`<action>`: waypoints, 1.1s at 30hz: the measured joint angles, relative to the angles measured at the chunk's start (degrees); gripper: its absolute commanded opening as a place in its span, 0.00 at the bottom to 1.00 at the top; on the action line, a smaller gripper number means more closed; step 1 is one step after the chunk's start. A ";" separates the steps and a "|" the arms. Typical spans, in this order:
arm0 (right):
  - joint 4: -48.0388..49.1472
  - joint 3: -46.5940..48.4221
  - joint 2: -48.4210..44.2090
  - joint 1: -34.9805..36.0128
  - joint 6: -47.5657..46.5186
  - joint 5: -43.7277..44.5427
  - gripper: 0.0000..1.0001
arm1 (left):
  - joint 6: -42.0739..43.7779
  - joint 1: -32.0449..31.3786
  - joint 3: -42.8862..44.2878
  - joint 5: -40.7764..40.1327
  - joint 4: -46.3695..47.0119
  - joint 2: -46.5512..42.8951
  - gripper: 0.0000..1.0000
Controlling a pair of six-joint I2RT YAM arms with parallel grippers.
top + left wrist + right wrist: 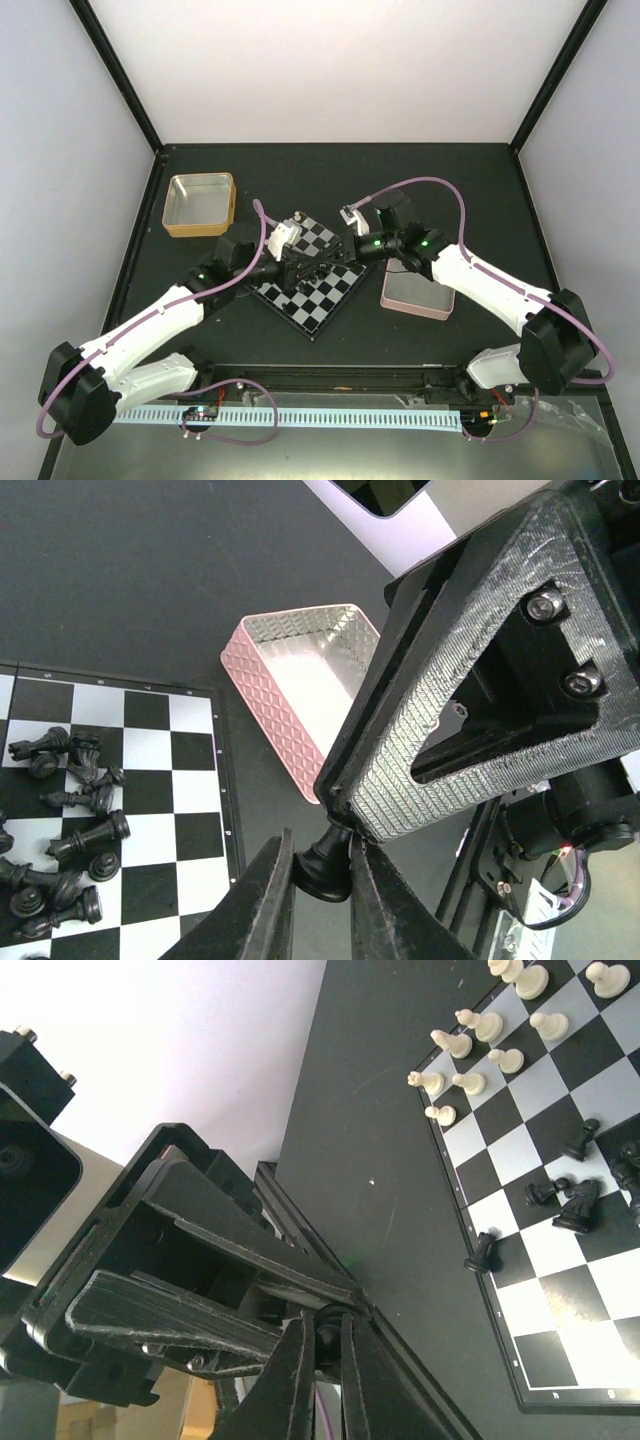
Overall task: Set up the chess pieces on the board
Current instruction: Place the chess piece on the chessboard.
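Seen from above, both arms meet over the middle of the board (322,300), left claw (298,266) and right claw (334,257) tip to tip. Whatever is between them is too small to make out there.

At the left wrist, the left claw (320,885) is closed on the wide base of a black piece (322,865), held in the air above the board. The piece's long axis runs from these fingers straight to the right claw's tips, which meet its head. Other black pieces (75,810) lie toppled on the board.

At the right wrist, the right claw looks pinched on a small dark thing, probably the same piece. The board shows to its right, with white pieces (490,1027) on the far squares. This looks like a handover, so one claw must let go first. The bare squares nearby leave room, but the checks look slick.
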 measured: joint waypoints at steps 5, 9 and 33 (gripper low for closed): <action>-1.33 0.98 0.17 0.04 -2.29 3.21 0.01 | -0.46 -0.17 0.00 -0.26 0.50 -0.02 0.56; -5.20 3.50 0.79 0.07 -7.72 13.22 0.01 | -1.75 -0.17 0.00 -4.22 0.15 -0.44 0.65; -10.84 5.27 21.33 0.46 -25.79 51.01 0.03 | -10.78 0.39 -4.76 -29.92 -4.79 -5.22 0.71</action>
